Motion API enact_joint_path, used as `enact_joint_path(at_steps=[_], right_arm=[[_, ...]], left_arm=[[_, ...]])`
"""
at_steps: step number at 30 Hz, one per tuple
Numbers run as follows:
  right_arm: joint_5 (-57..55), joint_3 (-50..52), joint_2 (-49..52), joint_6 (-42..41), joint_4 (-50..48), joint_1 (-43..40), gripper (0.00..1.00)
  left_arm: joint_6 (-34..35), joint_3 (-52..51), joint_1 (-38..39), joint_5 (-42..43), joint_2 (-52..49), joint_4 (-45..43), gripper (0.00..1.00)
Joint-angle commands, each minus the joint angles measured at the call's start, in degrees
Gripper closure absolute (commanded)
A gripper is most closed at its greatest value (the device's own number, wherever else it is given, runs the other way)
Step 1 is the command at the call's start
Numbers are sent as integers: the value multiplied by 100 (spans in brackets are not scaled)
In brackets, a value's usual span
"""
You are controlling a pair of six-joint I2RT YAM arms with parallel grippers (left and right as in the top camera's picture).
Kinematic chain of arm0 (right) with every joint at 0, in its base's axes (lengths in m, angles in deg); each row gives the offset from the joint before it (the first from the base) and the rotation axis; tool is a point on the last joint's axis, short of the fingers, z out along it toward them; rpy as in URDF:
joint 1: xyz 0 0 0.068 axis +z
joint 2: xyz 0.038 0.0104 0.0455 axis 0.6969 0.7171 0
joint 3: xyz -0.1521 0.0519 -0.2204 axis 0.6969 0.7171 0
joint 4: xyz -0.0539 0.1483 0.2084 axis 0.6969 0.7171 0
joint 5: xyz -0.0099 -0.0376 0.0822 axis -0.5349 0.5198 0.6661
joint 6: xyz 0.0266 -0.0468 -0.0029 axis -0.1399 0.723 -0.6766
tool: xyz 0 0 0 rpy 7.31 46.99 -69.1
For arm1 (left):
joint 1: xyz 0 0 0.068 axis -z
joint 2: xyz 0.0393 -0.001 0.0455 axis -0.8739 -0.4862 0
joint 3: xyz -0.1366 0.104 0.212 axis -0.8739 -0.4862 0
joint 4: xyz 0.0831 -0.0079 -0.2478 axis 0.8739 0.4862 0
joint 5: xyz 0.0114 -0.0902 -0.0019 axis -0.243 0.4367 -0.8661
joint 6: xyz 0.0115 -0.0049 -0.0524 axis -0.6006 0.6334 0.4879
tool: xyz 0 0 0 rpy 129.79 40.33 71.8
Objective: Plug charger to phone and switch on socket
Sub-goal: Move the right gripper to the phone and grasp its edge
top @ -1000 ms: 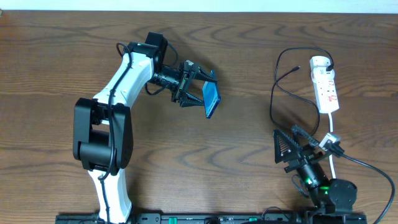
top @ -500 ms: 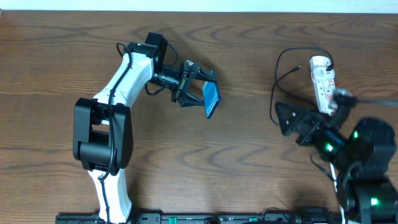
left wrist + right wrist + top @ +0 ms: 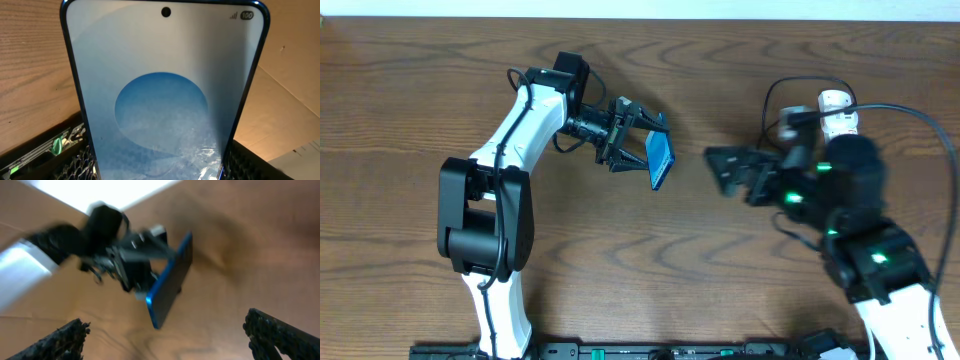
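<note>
Brown wooden desk [image 3: 420,80], seen from above. Near the middle, a little toward the far edge: left gripper [image 3: 642,140], fingers pressed on the lower part of the phone [image 3: 661,160], holding it off the wood with the lit screen tilted. Fills the left wrist view: blue circle, camera hole at the top, no plug anywhere on it. Charging port not visible in any view.

Right of the middle: right gripper [image 3: 718,172], pointed at the phone. Fingers spread wide in its own blurred wrist view, nothing between them.

Toward the far right corner: socket [image 3: 833,100], only its rounded end showing past the right arm [image 3: 860,190]. Switches hidden, so cannot tell whether on or off. Just beside it: charger [image 3: 769,100], a thin black loop lying on the desk behind the right arm, touched by neither gripper. Plug tip hard to pick out.

Judged from this: phone picked up and presented, first step only. Left to do: take the charger's tip, bring it to the phone, push it in, then press the socket's switch. Early in the task, likely less than halfway.
</note>
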Motion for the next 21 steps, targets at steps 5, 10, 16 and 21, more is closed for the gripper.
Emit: enact_joint_path(at_steps=[5,10,16,21], right_arm=[[-3707,-929,914,-1314,807,2264,3],[-4756,-968,1513,-2020,863,2898,7],[-4924,-968,2236,-2256,422,2953,20],[-4870,-968,2514,-2256,103,2953,33]], left_arm=[[-101,11,9,262,179,33,30],[-111,11,7,262,179,33,30],[-142,11,7,264,179,35,30],[-142,11,7,262,179,35,30]])
